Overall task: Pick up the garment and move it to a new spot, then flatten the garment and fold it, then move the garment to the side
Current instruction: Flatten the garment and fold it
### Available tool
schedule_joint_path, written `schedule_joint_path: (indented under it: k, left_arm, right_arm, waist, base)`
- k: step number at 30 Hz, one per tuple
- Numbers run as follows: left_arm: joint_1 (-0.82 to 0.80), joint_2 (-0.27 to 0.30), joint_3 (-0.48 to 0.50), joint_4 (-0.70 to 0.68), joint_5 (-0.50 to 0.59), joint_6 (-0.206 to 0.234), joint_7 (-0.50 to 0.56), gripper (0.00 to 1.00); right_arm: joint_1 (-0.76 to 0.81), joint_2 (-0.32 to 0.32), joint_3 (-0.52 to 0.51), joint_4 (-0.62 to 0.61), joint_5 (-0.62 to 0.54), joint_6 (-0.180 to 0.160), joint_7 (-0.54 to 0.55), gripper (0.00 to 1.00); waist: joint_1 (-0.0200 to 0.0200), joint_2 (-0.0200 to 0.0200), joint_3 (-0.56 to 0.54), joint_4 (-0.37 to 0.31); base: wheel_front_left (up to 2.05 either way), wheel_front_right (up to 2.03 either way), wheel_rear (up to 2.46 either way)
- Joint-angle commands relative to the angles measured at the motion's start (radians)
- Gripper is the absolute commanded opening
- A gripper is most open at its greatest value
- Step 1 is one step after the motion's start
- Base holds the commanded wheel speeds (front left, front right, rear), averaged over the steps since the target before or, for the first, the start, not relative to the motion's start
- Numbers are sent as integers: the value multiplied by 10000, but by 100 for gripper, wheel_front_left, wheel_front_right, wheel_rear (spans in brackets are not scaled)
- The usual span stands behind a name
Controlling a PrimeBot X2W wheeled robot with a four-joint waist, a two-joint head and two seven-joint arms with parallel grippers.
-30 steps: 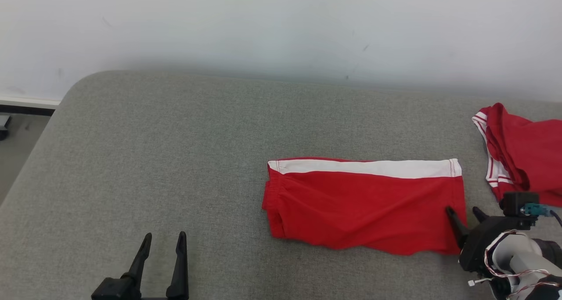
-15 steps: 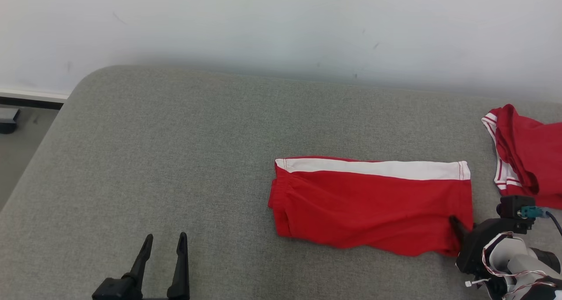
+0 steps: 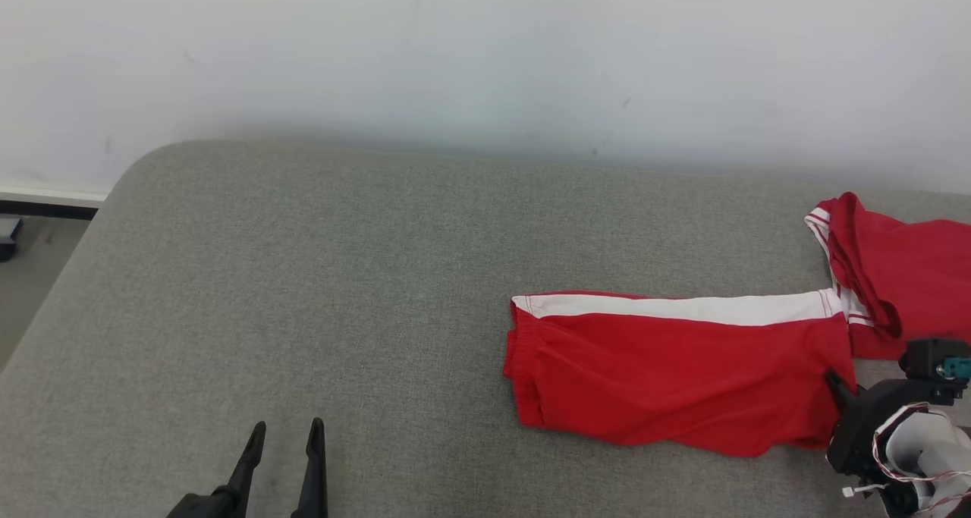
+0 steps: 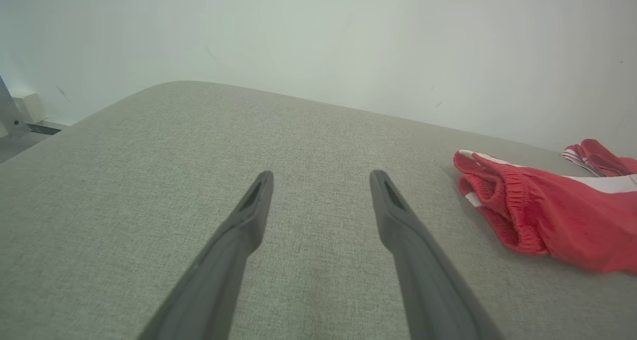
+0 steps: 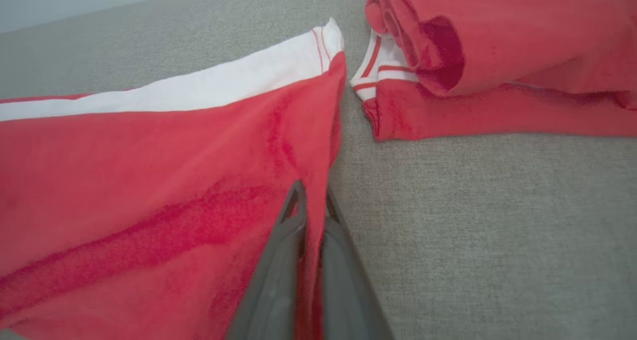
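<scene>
The garment [image 3: 675,374] is a pair of red shorts with a white side stripe, lying folded flat on the grey padded surface [image 3: 303,275] right of centre. My right gripper [image 3: 838,385] is at its right hem. In the right wrist view that gripper [image 5: 312,193] is shut, with a fold of the garment [image 5: 149,170] pinched between its fingers. My left gripper [image 3: 287,434] rests open at the lower left, far from the cloth. In the left wrist view it [image 4: 321,178] holds nothing, and the garment's elastic waist end [image 4: 547,220] lies off to the right.
A second red garment [image 3: 903,268] with striped white trim lies bunched at the far right, its trim meeting the shorts' stripe end; it also lies ahead of my right gripper [image 5: 497,56]. A white wall backs the surface. The surface's rounded left edge [image 3: 68,260] drops to the floor.
My right gripper has shut on the garment's right hem. The garment has slid right, up to the second red garment. The head camera has shifted a little.
</scene>
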Motion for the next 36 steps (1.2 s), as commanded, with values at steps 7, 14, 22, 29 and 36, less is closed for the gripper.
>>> schedule_joint_path:
  k: [7,14,22,29,36]
  left_arm:
    - [244,-10,-68,18,-131,13,-24,100]
    - [217,-11,-124,20,-188,13,-24,100]
    - [-6,-11,-399,67,-296,11,-24,100]
    - [-242,-11,-743,152,-376,11,-24,100]
    - [-483,-11,-970,248,-523,13,-24,100]
  right_arm:
    - [-52,-33,261,-1626,10,-28,-281,0]
    - [-124,291,488,-3020,-114,-28,-308,0]
    - [-404,1567,542,-3874,-364,-28,-11,0]
    - [-715,2804,461,-3211,-515,-27,238,0]
    - [-931,3639,520,-1952,-851,-27,203,0]
  waist:
    - [0,-1,-187,-258]
    - [0,-1,-203,-336]
    - [0,-1,-54,-97]
    - [0,-1,162,343]
    - [0,-1,387,710]
  base:
    - [0,0,0]
    - [0,0,0]
    - [0,0,0]
    - [0,0,0]
    - [0,0,0]
